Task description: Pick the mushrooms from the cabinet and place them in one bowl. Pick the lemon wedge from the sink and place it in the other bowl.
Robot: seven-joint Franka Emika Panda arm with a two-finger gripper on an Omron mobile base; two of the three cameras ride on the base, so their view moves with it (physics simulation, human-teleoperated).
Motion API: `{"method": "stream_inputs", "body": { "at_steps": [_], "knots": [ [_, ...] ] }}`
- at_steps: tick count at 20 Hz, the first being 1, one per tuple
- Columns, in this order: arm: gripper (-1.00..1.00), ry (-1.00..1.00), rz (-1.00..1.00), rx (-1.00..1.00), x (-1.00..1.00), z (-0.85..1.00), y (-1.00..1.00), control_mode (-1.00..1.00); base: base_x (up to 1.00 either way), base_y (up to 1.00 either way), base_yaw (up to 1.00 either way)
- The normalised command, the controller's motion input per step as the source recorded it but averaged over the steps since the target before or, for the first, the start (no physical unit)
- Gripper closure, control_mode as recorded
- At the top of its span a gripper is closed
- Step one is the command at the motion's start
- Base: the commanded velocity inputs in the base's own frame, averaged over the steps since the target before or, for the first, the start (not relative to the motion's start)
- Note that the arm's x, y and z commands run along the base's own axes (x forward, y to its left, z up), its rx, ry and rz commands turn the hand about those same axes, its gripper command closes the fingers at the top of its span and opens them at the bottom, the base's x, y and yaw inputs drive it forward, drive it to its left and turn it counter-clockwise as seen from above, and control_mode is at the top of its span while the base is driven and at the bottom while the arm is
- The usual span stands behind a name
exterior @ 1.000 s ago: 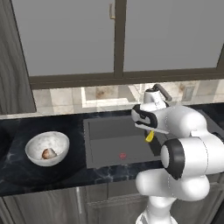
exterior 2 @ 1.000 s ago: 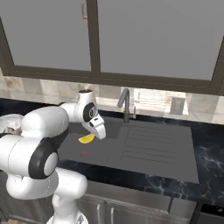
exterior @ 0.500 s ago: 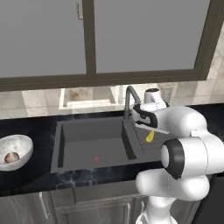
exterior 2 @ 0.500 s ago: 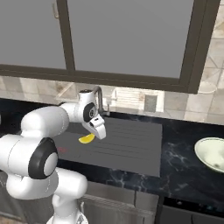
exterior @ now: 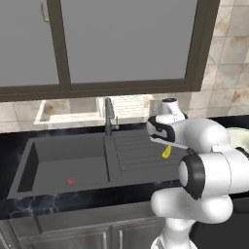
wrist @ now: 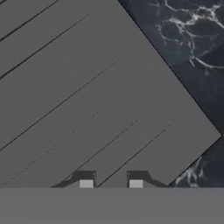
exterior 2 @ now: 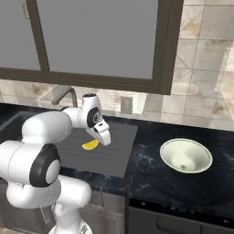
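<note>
**Lemon wedge carried above the drainboard**

The black marbled table [exterior 2: 151, 160] runs along the wall under dark-framed frosted panes [exterior: 129, 44]. Set into it is the dark grey sink [exterior: 68, 163], its basin on the left, a slim faucet [exterior: 109, 116] behind the middle and the ribbed drainboard [wrist: 87, 96] on the right. The white arm [exterior 2: 45, 132] reaches out over the drainboard. Well to the right on the table, apart from the sink, sits the cream-white glossy bowl [exterior 2: 186, 156].

The claw [exterior 2: 95, 143] points down over the drainboard, near its right edge, with its jaws drawn almost together on the lemon wedge [exterior 2: 90, 145]. The yellow wedge [exterior: 166, 151] hangs at the claw's tip, raised above the ribs, left of the bowl.
</note>
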Motion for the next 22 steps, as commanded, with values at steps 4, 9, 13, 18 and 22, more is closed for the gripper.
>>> {"method": "stream_inputs", "body": {
  "at_steps": [4,9,13,18,22],
  "knots": [
    [1.00,0.00,0.00,0.00,0.00,0.00,0.00,1.00,0.32,-0.65,0.00],
    [1.00,0.00,0.00,0.00,0.00,0.00,0.00,1.00,0.28,-0.55,0.00],
    [1.00,0.00,0.00,0.00,0.00,0.00,0.00,1.00,0.17,-0.38,0.00],
    [1.00,0.00,0.00,0.00,0.00,0.00,0.00,1.00,0.04,-0.06,0.00],
    [1.00,0.03,0.00,0.00,0.20,0.00,-0.18,-1.00,0.00,0.00,0.00]
  ]
}}
